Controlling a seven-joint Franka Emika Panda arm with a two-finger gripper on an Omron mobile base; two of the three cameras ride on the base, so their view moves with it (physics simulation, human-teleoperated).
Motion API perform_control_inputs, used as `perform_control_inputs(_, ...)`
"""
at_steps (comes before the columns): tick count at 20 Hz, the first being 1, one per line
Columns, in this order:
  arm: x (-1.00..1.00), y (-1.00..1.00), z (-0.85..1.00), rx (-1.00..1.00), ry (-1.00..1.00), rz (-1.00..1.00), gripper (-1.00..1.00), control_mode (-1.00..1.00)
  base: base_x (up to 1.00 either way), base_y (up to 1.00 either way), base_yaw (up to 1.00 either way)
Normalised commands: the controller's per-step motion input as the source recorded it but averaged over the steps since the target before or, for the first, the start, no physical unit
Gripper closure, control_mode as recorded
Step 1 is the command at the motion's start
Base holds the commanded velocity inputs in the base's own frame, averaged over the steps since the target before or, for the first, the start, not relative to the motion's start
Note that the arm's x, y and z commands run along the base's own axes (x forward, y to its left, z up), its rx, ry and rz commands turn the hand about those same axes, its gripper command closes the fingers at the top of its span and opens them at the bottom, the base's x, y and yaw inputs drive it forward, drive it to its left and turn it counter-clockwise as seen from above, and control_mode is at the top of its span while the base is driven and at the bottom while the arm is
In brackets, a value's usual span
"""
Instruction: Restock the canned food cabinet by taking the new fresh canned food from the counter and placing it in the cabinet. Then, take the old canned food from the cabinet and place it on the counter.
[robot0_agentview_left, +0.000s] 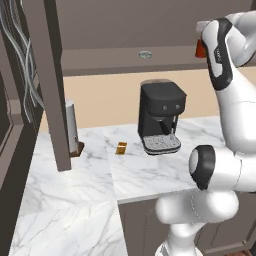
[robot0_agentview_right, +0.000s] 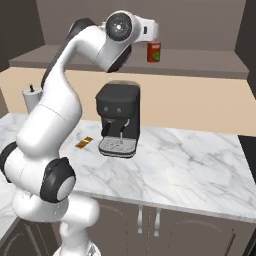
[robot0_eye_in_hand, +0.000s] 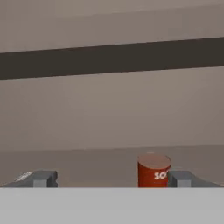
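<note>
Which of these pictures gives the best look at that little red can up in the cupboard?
The right base view: the red can stands whole and upright on the cabinet shelf, label showing. The hand view shows it close, between the open gripper fingers, its foot cut off. In the left base view the arm hides most of it.

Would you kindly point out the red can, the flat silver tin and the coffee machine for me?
red can (robot0_agentview_right: 154, 51), right base view, on its label side.
flat silver tin (robot0_agentview_left: 145, 54), left base view, on its top.
coffee machine (robot0_agentview_left: 160, 107), left base view, on its front.
</note>
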Motion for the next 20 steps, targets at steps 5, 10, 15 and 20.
perform_control_inputs(5,-0.75,1.0,0.0,0.0,0.0,0.0,-1.0,-1.0,0.0,0.0,0.0)
perform_control_inputs(10,-0.07,0.93,0.2,0.0,0.34,0.0,-1.0,-1.0,0.0,0.0,0.0)
perform_control_inputs(15,0.14,0.71,0.07,-0.09,0.56,0.0,-1.0,-1.0,0.0,0.0,0.0)
perform_control_inputs(20,0.04,-0.03,-0.17,0.0,0.01,-0.01,-1.0,-1.0,0.0,0.0,0.0)
